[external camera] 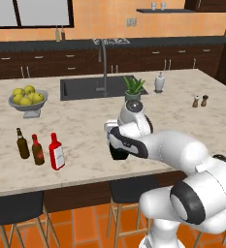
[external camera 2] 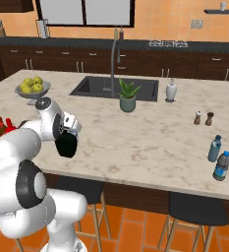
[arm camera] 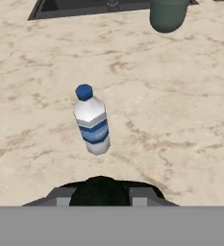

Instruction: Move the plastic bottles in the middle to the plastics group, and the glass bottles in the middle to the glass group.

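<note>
Holds squat black bottle (external camera 2: 67, 145) in closed fingers (arm camera: 60, 198) over bench (external camera: 85, 127) front edge, probably bound for glass group (external camera: 22, 145).

Veined marble counter (external camera: 85, 121), glossy black bottle (external camera 2: 67, 143).

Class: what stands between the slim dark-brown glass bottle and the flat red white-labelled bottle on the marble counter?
A narrow dark-red bottle with a red top stands between them, as the left base view shows.
</note>
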Robot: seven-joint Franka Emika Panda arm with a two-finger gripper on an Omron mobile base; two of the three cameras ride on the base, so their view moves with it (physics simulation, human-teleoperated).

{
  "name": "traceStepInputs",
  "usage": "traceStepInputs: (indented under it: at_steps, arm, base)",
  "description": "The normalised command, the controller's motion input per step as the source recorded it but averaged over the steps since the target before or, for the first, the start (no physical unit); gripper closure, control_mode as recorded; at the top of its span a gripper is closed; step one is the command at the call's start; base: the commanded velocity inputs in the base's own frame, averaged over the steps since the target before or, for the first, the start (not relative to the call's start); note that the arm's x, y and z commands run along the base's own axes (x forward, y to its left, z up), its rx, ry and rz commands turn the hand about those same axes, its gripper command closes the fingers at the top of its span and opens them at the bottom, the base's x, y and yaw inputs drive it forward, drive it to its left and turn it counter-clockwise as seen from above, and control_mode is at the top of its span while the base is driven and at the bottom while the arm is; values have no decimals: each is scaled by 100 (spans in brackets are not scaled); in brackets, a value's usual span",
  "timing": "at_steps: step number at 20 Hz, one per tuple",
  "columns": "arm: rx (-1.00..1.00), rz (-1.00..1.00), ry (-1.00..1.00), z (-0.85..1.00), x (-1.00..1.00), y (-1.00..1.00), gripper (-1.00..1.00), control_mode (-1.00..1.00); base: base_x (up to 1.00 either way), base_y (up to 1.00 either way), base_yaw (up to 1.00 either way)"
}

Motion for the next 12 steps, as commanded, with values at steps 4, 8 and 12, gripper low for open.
traceStepInputs:
  at_steps: [4,8,12]
  arm:
    - [0,10,0,0,0,94,100,-100]
    - [0,9,0,0,16,91,100,-100]
    - [0,7,0,0,16,76,100,-100]
  base:
    - [0,0,0]
    - [0,0,0]
    - [0,0,0]
